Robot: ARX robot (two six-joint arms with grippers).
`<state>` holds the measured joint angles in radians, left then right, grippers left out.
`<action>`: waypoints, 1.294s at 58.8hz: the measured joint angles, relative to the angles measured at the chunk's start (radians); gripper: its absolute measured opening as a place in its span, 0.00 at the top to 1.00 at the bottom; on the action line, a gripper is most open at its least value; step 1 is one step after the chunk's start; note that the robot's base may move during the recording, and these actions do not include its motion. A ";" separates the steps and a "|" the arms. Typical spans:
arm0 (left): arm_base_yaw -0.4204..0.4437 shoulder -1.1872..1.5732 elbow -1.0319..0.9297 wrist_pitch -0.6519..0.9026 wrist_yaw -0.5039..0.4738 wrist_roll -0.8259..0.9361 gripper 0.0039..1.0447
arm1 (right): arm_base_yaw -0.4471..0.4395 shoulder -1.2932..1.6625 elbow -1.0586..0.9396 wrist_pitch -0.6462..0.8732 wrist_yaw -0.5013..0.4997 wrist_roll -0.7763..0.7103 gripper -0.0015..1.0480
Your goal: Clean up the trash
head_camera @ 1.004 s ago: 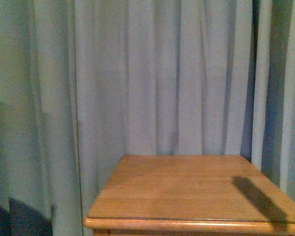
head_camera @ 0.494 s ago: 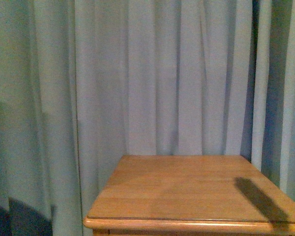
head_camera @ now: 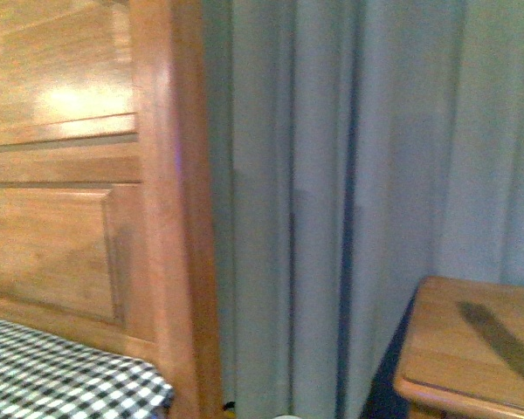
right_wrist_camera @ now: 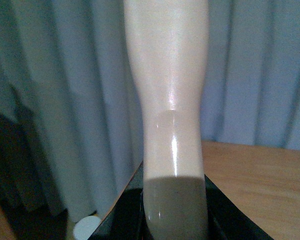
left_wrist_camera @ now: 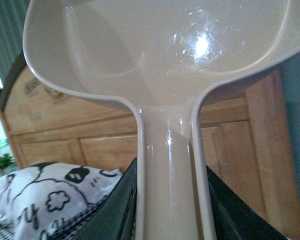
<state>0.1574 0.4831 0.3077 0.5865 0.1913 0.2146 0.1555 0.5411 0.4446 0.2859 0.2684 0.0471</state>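
Gripping glossy cream plastic: left gripper (left_wrist_camera: 167,215) dustpan (left_wrist_camera: 155,55), right gripper (right_wrist_camera: 174,210) handle (right_wrist_camera: 167,75).

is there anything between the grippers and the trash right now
Cannot tell: no trash wad shows in any view. The left gripper holds a white dustpan by its handle, pillow and headboard beyond; the right gripper holds a white handle, curtain beyond.

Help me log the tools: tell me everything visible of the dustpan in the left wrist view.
The dustpan is glossy cream plastic: a wide rounded scoop narrowing into a long channelled handle. It hangs in the air, handle clamped in the left gripper, glare on the scoop, wooden headboard behind.
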 joint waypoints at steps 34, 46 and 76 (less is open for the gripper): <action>0.001 0.001 0.000 -0.003 0.000 0.000 0.74 | 0.000 -0.003 -0.001 0.000 -0.003 0.000 0.82; 0.001 0.002 0.000 -0.003 0.000 0.000 0.74 | 0.000 -0.003 -0.001 0.000 -0.002 0.000 0.82; 0.003 -0.002 0.000 -0.003 -0.013 -0.002 0.74 | 0.002 -0.003 -0.001 0.001 -0.010 0.000 0.82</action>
<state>0.1604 0.4812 0.3073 0.5831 0.1787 0.2131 0.1574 0.5377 0.4435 0.2871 0.2581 0.0467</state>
